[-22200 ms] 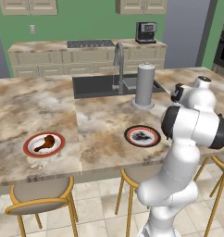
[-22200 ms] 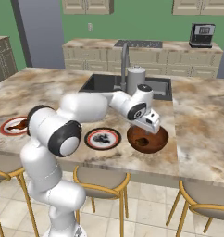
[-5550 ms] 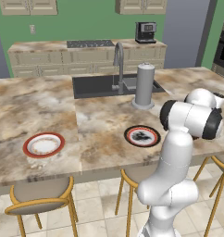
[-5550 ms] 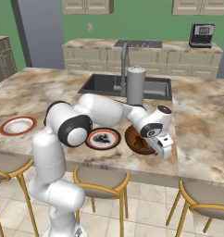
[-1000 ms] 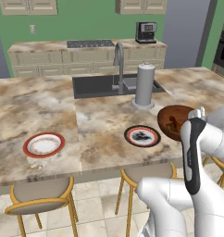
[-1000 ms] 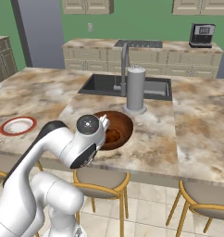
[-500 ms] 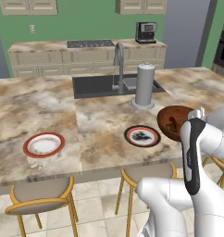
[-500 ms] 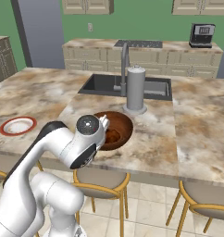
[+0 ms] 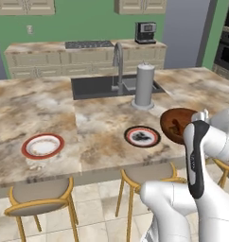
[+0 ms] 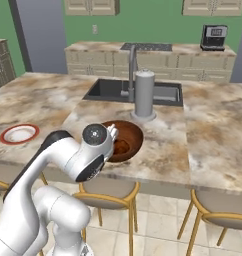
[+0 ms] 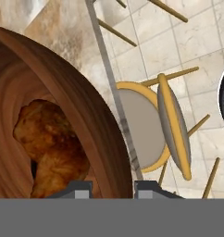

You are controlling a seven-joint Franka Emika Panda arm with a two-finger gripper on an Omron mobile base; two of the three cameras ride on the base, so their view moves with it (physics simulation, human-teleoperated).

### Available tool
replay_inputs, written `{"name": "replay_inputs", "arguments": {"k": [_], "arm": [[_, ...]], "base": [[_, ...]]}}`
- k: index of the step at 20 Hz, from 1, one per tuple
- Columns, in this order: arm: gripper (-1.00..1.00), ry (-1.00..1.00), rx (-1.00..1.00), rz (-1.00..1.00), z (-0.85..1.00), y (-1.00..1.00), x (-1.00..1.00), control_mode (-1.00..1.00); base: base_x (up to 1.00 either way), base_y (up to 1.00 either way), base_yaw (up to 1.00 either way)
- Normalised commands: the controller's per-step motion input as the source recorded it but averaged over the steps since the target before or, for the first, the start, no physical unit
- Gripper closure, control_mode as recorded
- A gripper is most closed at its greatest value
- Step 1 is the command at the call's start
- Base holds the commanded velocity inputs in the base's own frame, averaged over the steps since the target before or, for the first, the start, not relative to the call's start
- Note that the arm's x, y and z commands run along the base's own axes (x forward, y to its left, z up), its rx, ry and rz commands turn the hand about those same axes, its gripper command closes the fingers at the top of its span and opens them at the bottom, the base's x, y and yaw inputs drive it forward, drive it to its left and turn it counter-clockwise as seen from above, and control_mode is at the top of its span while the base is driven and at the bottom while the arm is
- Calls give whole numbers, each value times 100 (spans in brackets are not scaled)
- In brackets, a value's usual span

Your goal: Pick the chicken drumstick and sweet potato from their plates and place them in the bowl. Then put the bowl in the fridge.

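The pincer (image 11: 113, 189) is clamped narrow on the rim of the bowl (image 10: 127, 137), which sits above the bench (image 10: 213, 135) edge at the arm's 12 o'clock. Drumstick (image 11: 53, 148) lies inside the bowl. Both plates, red-rimmed (image 9: 42, 145) and black-rimmed (image 9: 142, 136), lie at the bowl's 9 o'clock.

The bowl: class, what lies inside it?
Inside the bowl lies a golden-brown piece of food, seemingly the chicken drumstick. The rim hides the rest, so the sweet potato cannot be confirmed.
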Motion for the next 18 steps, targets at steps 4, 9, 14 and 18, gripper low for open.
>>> {"name": "replay_inputs", "arguments": {"k": [4, 9, 14, 18], "arm": [[100, 0, 0, 0, 0, 0, 0, 100], [100, 0, 0, 0, 0, 0, 0, 100], [100, 0, 0, 0, 0, 0, 0, 100], [100, 0, 0, 0, 0, 0, 0, 100]], "base": [[-15, -2, -54], [0, 5, -93], [0, 4, -95], [9, -4, -77]]}}
